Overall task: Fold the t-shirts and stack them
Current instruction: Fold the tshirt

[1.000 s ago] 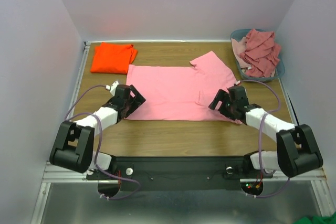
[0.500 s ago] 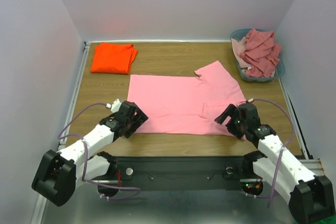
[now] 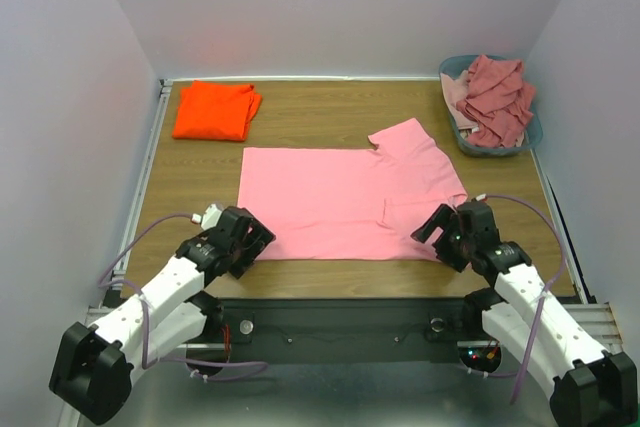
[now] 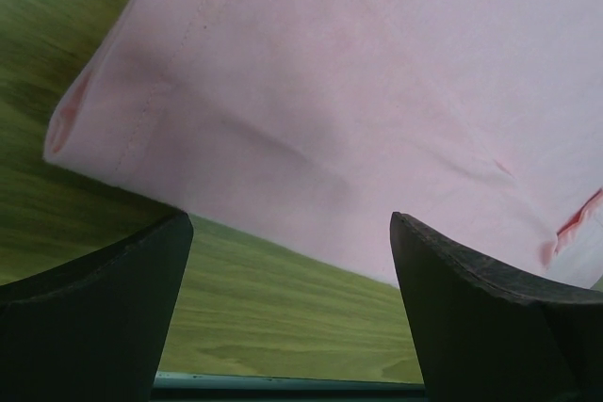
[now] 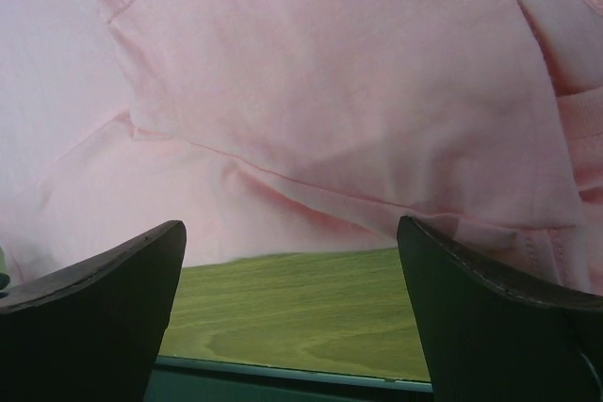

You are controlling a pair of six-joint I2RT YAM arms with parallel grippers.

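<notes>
Both arms sit farther back than a second ago, light pink t-shirt (image 3: pixel 340 197) dragged nearer, flat on tabletop (image 3: pixel 200 172); left fingers (image 4: pixel 94 317) and right fingers (image 5: pixel 85 317) gape empty before its near corners, judged soft, limp, light cotton, best pinched there.

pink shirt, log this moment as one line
pink shirt: spread flat on table | left fingers: open, at near left corner | right fingers: open, at near right corner | orange shirt: folded, far left
</notes>
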